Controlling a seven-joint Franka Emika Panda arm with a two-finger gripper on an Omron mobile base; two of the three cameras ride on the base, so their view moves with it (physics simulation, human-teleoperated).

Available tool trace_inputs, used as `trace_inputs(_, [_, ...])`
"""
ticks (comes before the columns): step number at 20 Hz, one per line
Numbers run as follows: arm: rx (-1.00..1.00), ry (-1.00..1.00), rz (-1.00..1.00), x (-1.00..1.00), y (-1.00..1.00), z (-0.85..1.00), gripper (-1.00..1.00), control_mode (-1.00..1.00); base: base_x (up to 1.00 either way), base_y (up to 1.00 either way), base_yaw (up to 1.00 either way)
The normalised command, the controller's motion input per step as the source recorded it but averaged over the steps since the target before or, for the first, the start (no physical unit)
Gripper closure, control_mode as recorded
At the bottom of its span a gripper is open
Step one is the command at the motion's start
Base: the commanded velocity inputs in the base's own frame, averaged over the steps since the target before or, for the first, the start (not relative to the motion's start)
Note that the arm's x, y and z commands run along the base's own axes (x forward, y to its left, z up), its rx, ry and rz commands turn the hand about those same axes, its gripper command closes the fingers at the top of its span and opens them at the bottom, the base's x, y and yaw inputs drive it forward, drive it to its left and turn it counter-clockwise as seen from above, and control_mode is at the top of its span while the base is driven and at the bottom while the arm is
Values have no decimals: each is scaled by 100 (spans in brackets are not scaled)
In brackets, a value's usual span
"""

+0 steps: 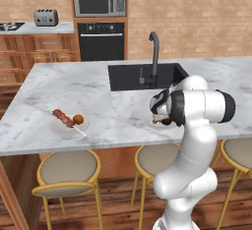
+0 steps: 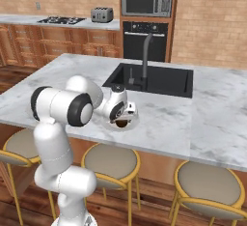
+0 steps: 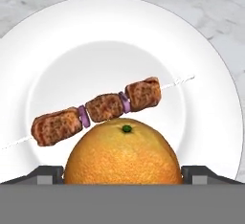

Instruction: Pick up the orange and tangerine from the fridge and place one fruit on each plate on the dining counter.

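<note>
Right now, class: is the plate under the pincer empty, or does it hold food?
It holds food. In the hand view the plate carries a meat skewer, and an orange fruit sits between the pincer fingertips over it.

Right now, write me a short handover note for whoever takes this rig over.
Gripper: over the right plate on the dining counter, orange fruit between its fingers; grip or release cannot be told.
Right plate also carries a meat skewer.
Left plate already holds a skewer and one orange-coloured fruit.
Done: one fruit plated.
Left: settle this fruit on the right plate, open, withdraw.
</note>
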Motion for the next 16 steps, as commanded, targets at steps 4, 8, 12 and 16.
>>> trace_inputs(4, [0,1,0,0,0,18,-100,-100,0,0,0])
trace_inputs(8, [0,0,0,0,1,38,-100,-100,0,0,0])
trace_inputs(12, [0,0,0,-4,8,52,-100,-100,0,0,0])
trace_inputs(16, [0,0,0,-46,12,51,-100,-100,0,0,0])
